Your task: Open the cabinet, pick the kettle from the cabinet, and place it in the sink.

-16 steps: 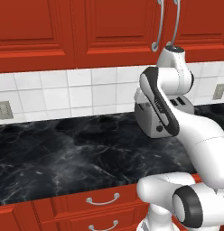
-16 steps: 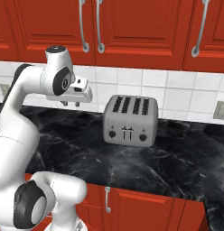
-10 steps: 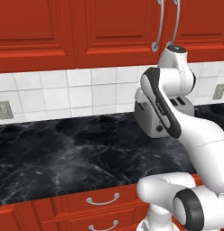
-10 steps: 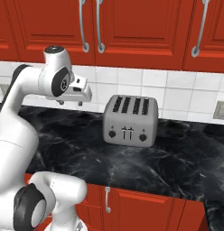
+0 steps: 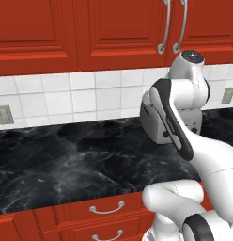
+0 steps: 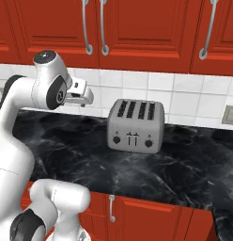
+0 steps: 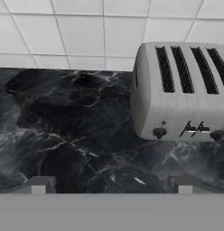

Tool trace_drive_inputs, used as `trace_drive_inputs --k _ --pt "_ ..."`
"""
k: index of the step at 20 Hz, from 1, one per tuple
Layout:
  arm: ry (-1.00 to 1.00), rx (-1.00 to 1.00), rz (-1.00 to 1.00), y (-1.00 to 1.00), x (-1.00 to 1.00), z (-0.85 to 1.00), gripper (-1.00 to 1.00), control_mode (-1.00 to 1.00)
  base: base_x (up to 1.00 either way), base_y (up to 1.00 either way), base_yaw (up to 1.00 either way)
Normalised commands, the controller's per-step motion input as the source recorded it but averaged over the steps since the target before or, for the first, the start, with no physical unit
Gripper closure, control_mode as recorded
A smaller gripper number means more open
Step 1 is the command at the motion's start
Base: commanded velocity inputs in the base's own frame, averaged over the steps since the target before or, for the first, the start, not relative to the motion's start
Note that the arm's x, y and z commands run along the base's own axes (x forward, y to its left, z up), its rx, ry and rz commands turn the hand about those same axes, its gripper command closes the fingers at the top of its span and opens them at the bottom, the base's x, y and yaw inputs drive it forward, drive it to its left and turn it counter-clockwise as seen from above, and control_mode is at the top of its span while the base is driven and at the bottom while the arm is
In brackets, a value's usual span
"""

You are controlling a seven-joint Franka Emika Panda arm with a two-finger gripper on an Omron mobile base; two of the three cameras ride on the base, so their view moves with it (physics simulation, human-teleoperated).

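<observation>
1. the cabinet (image 6: 137,28) hangs shut above the tiled wall, both red raised-panel doors flush, so the kettle is hidden from me; i take it to be behind those doors.
2. the doors look like stiff painted wood, and i judge they will swing on hinges without flexing. the place to take hold is one of the long curved silver handles (image 6: 104,28): a smooth metal bar, probably slippery, standing off the door enough for a finger to hook behind.
3. my hand (image 6: 83,94) sits out over the worktop (image 6: 66,146), below the cabinet and well short of the handles. in the hand view the two fingertips (image 7: 39,184) stand wide apart with nothing between them.
4. i can only guess at the kettle: likely a hard, light, rounded thing, best taken by its arched handle.
5. the worktop is glossy black marble with white veining. the wall behind it is plain white square tiles (image 7: 82,31).
6. a boxy brushed-silver toaster (image 6: 135,125) with four slots stands against the tiles, to the right of my hand in the right base view and well apart from it.
7. red drawers (image 5: 106,209) with short silver pulls run under the worktop edge.
</observation>
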Motion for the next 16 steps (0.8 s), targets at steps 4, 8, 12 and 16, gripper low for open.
trace_drive_inputs --k 4,8,12,16 --pt "-0.05 0.00 -0.08 -0.05 -0.02 0.39 -1.00 -1.00 0.00 0.00 0.00" --pt "-0.05 0.00 -0.06 -0.08 0.00 0.42 -1.00 -1.00 0.00 0.00 0.00" --pt "-0.11 0.00 -0.02 -0.13 -0.04 0.43 -1.00 -1.00 0.00 0.00 0.00" --pt "-0.21 0.00 0.00 -0.11 -0.06 0.41 -1.00 -1.00 0.00 0.00 0.00"
